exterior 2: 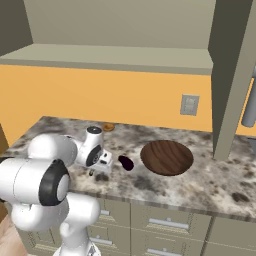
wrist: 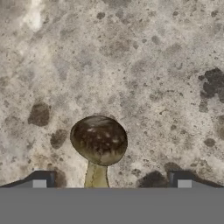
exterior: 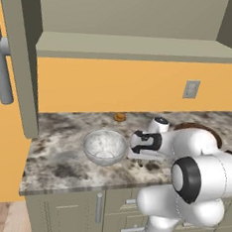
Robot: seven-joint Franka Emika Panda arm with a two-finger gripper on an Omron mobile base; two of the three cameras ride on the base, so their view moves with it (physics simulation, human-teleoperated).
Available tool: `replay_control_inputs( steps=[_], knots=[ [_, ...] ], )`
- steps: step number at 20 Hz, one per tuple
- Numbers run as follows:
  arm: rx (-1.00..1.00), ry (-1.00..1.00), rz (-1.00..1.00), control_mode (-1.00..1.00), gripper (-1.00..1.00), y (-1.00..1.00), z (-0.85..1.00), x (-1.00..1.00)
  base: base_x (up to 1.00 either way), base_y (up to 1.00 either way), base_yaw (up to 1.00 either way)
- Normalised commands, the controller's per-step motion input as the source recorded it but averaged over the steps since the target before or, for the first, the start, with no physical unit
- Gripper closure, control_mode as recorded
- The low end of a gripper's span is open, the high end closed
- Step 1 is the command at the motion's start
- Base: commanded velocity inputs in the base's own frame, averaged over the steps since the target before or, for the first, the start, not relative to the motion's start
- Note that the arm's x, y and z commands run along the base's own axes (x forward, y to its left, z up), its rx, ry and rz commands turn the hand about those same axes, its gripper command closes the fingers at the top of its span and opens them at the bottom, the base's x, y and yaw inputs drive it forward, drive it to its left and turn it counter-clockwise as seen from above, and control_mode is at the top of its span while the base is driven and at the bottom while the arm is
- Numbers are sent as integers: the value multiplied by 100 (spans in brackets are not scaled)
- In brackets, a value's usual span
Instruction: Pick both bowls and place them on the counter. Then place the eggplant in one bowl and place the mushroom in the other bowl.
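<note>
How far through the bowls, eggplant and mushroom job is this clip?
Done: both bowls sit on the counter, the marbled bowl and the wooden bowl. In hand: the gripper is low over the mushroom, fingertips apart on either side, nothing gripped. Left: the eggplant lies on the counter beside the wooden bowl, and both bowls look empty.

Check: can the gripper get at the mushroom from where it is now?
Probably yes. In the hand view the mushroom lies on bare counter between the open gripper fingertips, with nothing between them and it.
</note>
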Motion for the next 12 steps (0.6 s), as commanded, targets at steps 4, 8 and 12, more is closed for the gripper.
replay_control_inputs(
  steps=[4,8,12],
  knots=[
    [0,0,4,-100,-100,1,-20,36,0,0,0],
    [0,1,1,-100,-100,5,-19,6,0,0,0],
    [0,0,0,-100,-100,2,-23,0,0,0,0]
  ],
)
